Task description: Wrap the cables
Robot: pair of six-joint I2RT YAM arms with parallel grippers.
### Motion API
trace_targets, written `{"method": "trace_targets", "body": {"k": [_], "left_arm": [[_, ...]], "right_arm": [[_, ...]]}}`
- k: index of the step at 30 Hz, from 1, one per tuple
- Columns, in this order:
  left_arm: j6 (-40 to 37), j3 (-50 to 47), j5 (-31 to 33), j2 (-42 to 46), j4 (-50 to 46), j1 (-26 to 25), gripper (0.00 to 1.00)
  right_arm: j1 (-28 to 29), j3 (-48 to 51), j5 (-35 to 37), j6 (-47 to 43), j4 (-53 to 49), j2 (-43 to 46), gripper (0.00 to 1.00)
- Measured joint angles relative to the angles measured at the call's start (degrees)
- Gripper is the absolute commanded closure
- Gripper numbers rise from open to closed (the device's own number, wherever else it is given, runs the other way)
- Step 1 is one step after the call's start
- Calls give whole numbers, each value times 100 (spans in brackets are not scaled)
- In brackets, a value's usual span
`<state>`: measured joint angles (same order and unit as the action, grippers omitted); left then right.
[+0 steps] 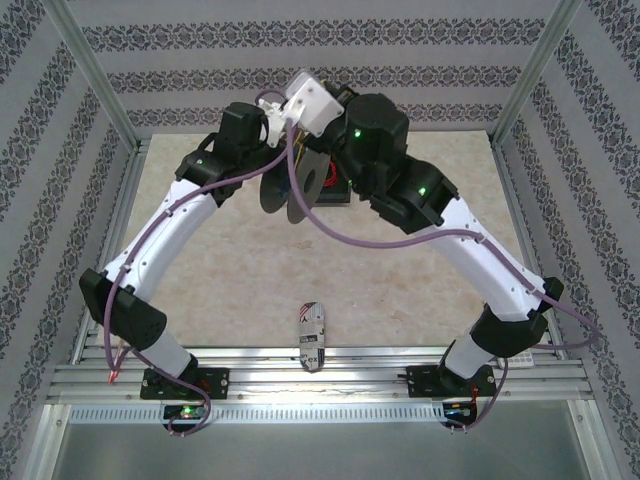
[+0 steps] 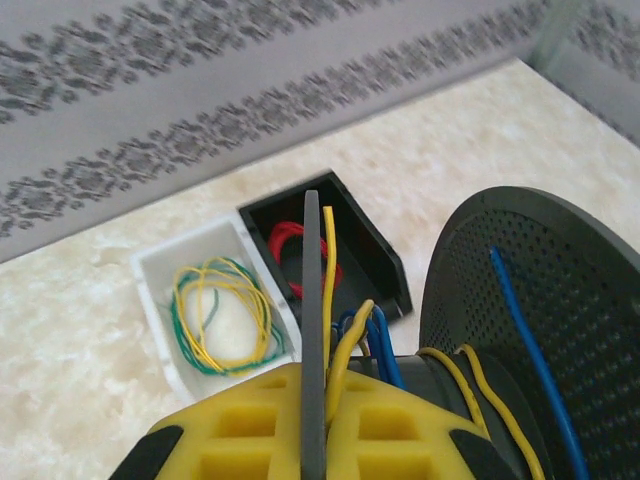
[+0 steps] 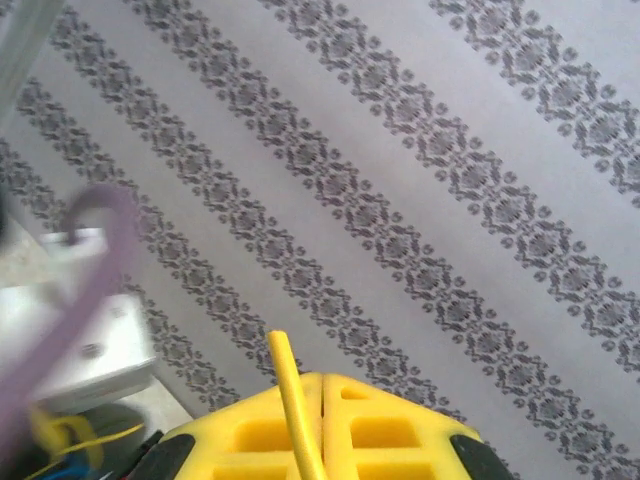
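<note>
Well, both arms arch toward the far middle of the table (image 1: 230,270) and meet at about 12 o'clock from their bases, over a black reel (image 1: 287,190). From the left wrist, the left gripper (image 2: 314,378) is closed. Its yellow pads (image 2: 235,425) clamp the thin edge of one reel flange (image 2: 311,260), which stands upright between them. The yellow cable (image 2: 329,255) runs up just beside that flange on its 3 o'clock side. More yellow turns lie over the dark hub toward 4 o'clock, near a blue wire (image 2: 515,320) crossing the perforated second flange (image 2: 580,280). At 10 o'clock from the pads a white tray (image 2: 190,245) holds a loose coil of yellow and green wire (image 2: 215,315). Touching it, toward 12 o'clock, a black tray (image 2: 380,255) holds red wire (image 2: 290,245). From the right wrist, the right gripper (image 3: 322,385) is pinched shut on the yellow cable (image 3: 287,375). The cable pokes out toward 12 o'clock against patterned wallpaper (image 3: 400,200). A small striped object (image 1: 312,335) lies on the table at 6 o'clock, near the front edge.
</note>
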<state>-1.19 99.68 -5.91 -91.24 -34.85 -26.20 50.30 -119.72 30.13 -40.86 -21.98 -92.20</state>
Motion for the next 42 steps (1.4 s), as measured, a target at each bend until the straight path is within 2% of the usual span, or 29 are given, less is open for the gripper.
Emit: {"method": "trace_targets", "body": {"k": [8, 14, 18, 23, 28, 34, 38, 42], "left_arm": [[-1141, -640, -1779, 1073, -435, 0, 100], [-1364, -643, -2673, 1624, -76, 83, 100], [-1158, -706, -3311, 1663, 448, 450, 100], [129, -1263, -4428, 1661, 1663, 1099, 100], [1534, -1478, -4859, 1491, 3101, 1207, 100], [3088, -1539, -4972, 973, 5099, 1246, 100], [3644, -1602, -4833, 782, 5777, 1250, 100], [3779, -1812, -4271, 809, 5934, 1250, 100]], "right_arm": [[-1786, 146, -1276, 807, -402, 50, 100], [-3250, 1475, -3187, 2184, -472, 361, 100], [-3836, 2621, -4430, 3058, -195, 647, 100], [-3932, 3783, -5108, 3635, 647, 1064, 100], [-3860, 4874, -4992, 4144, 1751, 1633, 100], [-3333, 5814, -3783, 4590, 2951, 2216, 100], [-3014, 5978, -2955, 4741, 3314, 2277, 100], [-2675, 5993, -2197, 4754, 3447, 2277, 100]]}}
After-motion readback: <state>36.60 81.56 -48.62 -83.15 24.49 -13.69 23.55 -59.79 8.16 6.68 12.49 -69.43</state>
